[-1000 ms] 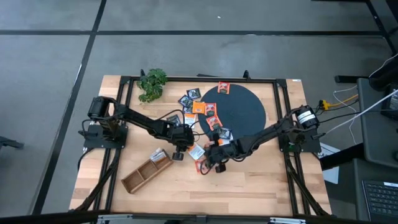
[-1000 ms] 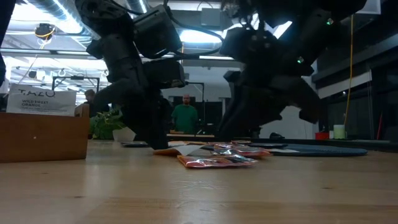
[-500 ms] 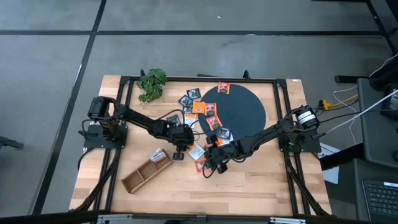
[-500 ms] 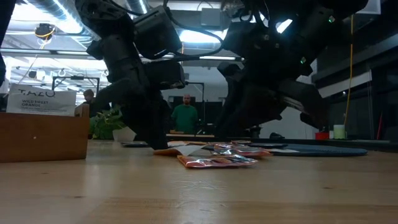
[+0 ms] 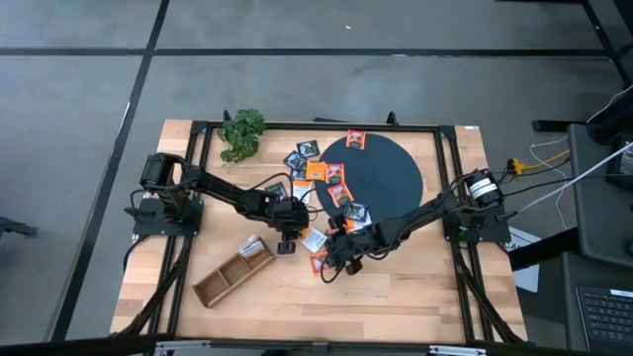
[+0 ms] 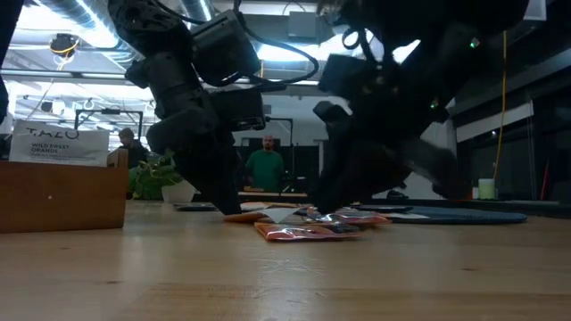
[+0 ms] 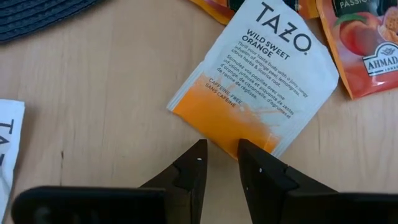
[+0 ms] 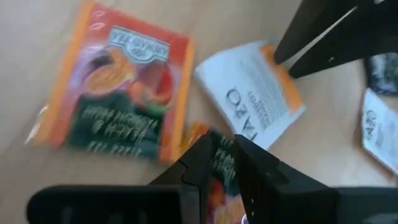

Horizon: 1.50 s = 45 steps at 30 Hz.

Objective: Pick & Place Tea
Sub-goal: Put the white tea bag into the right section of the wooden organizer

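Orange-white Tazo sachet sits just ahead of the left gripper, jaws slightly apart, nothing held; right gripper likewise over scattered sachets; most unsorted.

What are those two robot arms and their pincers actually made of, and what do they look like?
Both are slim, jointed black arms, the left arm and the right arm, on black bases bolted to the pale wooden table. Black cables loop along them. A silvery cylinder marks the right arm's base. The left gripper and the right gripper each end in two matte-black fingers that taper to narrow tips.
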{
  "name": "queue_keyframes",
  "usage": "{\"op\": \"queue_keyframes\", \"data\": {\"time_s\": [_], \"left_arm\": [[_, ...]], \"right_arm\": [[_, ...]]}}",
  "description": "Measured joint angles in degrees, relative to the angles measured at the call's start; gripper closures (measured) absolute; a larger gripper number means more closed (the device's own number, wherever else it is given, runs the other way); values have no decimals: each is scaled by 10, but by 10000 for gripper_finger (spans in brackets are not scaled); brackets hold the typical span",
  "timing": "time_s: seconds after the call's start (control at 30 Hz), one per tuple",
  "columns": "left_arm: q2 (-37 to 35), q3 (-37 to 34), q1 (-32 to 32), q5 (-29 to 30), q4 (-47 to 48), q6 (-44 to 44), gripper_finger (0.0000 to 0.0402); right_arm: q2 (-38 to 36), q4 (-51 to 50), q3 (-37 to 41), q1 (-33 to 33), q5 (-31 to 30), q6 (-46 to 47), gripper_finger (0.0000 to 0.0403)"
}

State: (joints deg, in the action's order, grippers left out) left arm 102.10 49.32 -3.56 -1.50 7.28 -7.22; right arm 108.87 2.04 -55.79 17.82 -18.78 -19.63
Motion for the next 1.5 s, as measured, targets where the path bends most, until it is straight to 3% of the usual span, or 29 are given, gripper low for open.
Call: {"op": "queue_keyframes", "data": {"time_s": [0.47, 1.23, 1.5], "left_arm": [[0, -1, 0, -6, -13, -12, 313], [0, 0, 0, -6, -10, -21, 313], [-7, 0, 0, -7, -6, -25, 313]], "right_arm": [[36, 49, -1, -2, -76, -4, 331], [36, 98, -1, -21, -60, -3, 332], [36, 100, -1, -23, -36, 0, 394]]}}
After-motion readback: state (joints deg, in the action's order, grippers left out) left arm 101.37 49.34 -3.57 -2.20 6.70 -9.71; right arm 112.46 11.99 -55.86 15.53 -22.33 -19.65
